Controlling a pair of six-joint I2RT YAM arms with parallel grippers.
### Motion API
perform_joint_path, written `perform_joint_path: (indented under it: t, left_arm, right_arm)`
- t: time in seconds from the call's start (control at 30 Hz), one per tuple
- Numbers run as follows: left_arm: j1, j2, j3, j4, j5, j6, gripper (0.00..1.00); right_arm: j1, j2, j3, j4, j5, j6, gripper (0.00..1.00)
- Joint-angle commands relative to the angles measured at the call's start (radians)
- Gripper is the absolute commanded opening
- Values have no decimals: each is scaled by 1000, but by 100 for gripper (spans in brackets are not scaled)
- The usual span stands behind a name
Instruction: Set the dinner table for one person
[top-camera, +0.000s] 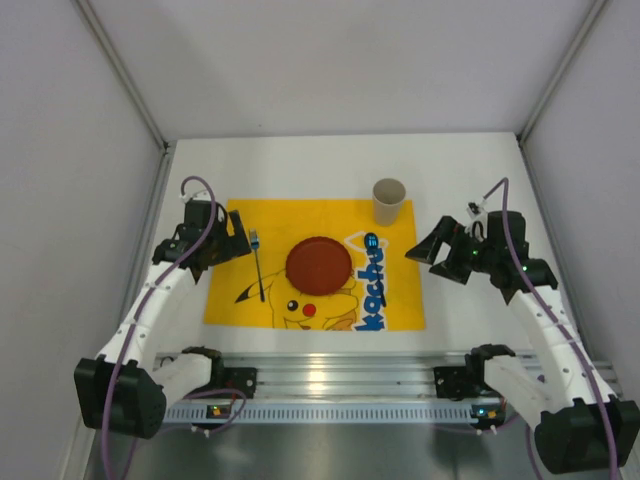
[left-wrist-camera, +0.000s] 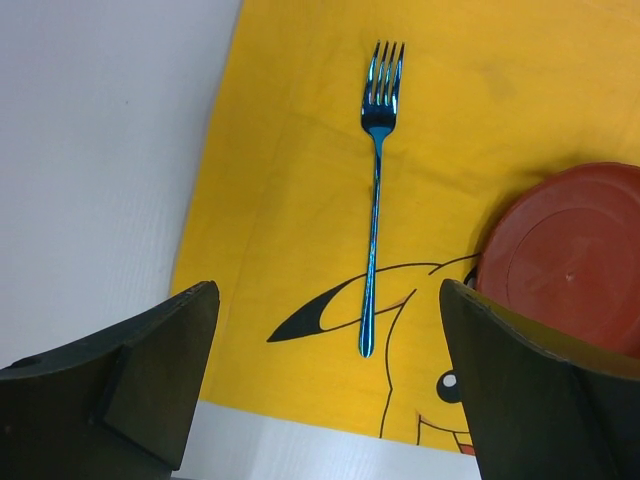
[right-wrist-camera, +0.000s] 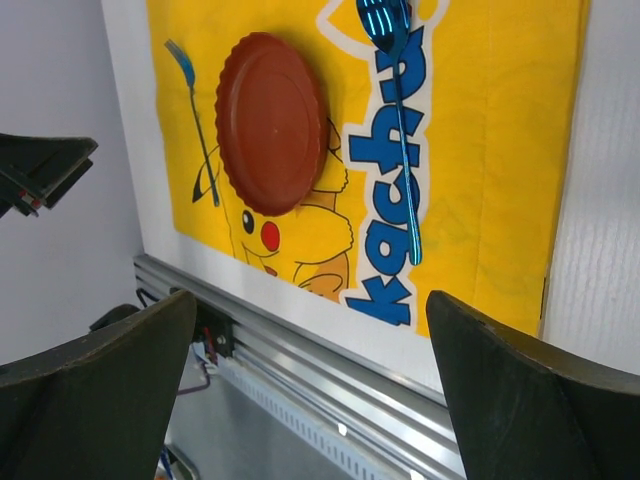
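A: Your left gripper (left-wrist-camera: 328, 296): jaws spread wide, nothing in them. It sits over the left edge of the yellow mat (top-camera: 300, 215), just beside the fork (left-wrist-camera: 375, 200).
B: Same for your right gripper (right-wrist-camera: 310, 300): spread wide and empty, at the mat's right edge, near the spoon (right-wrist-camera: 402, 150).
A: The dinner table (top-camera: 300, 165) you're working on is the white top in front of both arms, with the aluminium rail (top-camera: 330, 372) along its near edge. The mat lies flat on it, close to that rail.
B: On the mat you've got a red plate (top-camera: 319, 264) about in the middle, over the Pikachu print. The fork lies to its left, tines away from the arms, apart from the plate.
A: The spoon lies to the plate's right on the blue lettering, bowl away from the arms, also apart from the plate.
B: Your beige cup (top-camera: 389, 201) stands upright on the mat near its far right corner, beyond the spoon.
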Motion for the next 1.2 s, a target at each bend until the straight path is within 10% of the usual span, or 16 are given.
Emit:
perform_joint_path:
  t: [0.0, 1.17]
  left_arm:
    - [5, -14, 7, 55, -29, 32, 97]
    - [14, -81, -85, 182, 0, 64, 95]
  right_arm:
    - [8, -15, 75, 20, -11, 12, 100]
    - [57, -71, 181, -85, 24, -80, 100]
